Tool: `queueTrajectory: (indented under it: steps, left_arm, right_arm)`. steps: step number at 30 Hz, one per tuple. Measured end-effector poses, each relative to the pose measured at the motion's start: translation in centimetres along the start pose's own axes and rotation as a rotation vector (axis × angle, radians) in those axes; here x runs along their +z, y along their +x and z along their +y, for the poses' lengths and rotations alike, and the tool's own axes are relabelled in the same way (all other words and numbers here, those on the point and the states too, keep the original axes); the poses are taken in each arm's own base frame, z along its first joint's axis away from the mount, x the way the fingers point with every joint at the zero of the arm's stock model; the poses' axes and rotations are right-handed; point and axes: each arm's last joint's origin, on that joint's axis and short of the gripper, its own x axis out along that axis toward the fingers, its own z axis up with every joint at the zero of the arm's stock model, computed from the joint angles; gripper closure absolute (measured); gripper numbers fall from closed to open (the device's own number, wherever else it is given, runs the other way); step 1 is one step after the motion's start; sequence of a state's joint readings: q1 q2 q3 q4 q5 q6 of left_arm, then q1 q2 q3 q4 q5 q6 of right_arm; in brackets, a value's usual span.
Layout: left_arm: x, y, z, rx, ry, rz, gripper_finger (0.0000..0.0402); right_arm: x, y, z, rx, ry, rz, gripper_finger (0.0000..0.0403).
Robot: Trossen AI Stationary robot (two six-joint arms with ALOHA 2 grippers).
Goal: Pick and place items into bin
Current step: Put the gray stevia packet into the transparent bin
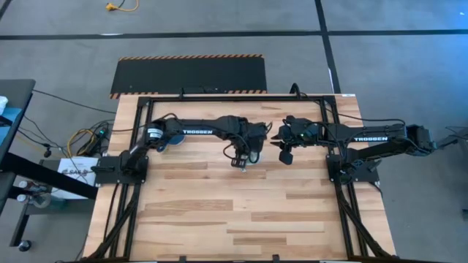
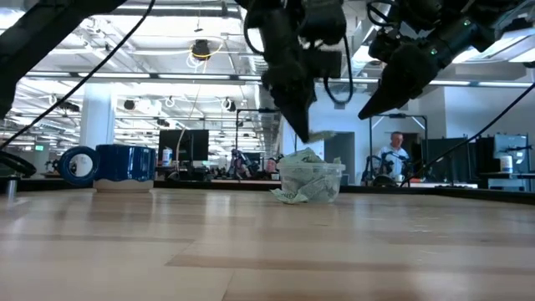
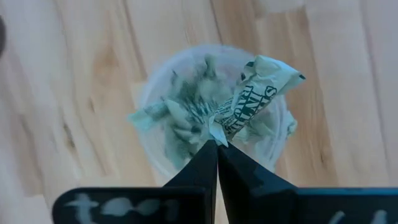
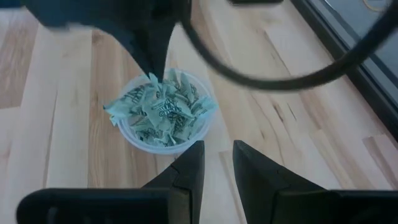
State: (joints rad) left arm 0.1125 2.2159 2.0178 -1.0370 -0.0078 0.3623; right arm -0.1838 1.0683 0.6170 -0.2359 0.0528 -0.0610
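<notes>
The bin, a small clear cup [image 4: 163, 140], stands on the table heaped with several pale green-and-white wrapped items [image 4: 165, 112]. One item [image 2: 288, 197] lies on the table against the cup's foot. My left gripper [image 3: 216, 144] hangs over the cup [image 2: 311, 180], pointing steeply down and shut on one wrapped item [image 3: 258, 93]. My right gripper [image 4: 217, 155] waits open with nothing between its fingers, raised beside the cup toward the table's right [image 1: 285, 155]. My left gripper pinches the wrapped item by one crinkled end [image 3: 219, 132] between its two fingertips. The fingers come from above, slanting down. The rest of the item [image 2: 324, 133] sticks out sideways from the tips, just above the heap in the cup.
A dark blue handled mug [image 2: 125, 163] stands at the table's far left. Bare wooden tabletop [image 1: 241, 219] stretches across the near half. A person [image 2: 393, 155] sits in the room beyond the table.
</notes>
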Motion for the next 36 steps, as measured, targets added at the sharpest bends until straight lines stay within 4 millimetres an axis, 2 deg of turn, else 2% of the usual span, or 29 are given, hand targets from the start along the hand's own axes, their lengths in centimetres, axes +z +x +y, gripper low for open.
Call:
queueTrajectory:
  steps: [9, 26, 36]
  left_arm:
    - [-0.3, 3.7, 0.0, 0.054, 0.011, 0.097, 0.0401]
    - [-0.2, 3.6, 0.0, 0.056, 0.02, 0.087, 0.0399]
    - [-0.3, 3.5, -0.1, 0.049, 0.036, 0.106, 0.0335]
  right_arm:
    - [-0.1, 0.0, 0.0, 0.001, 0.0, 0.014, 0.0327]
    - [-0.1, 0.0, 0.0, 0.001, 0.0, 0.013, 0.0327]
    - [-0.1, 0.0, 0.0, 0.001, 0.0, 0.013, 0.0327]
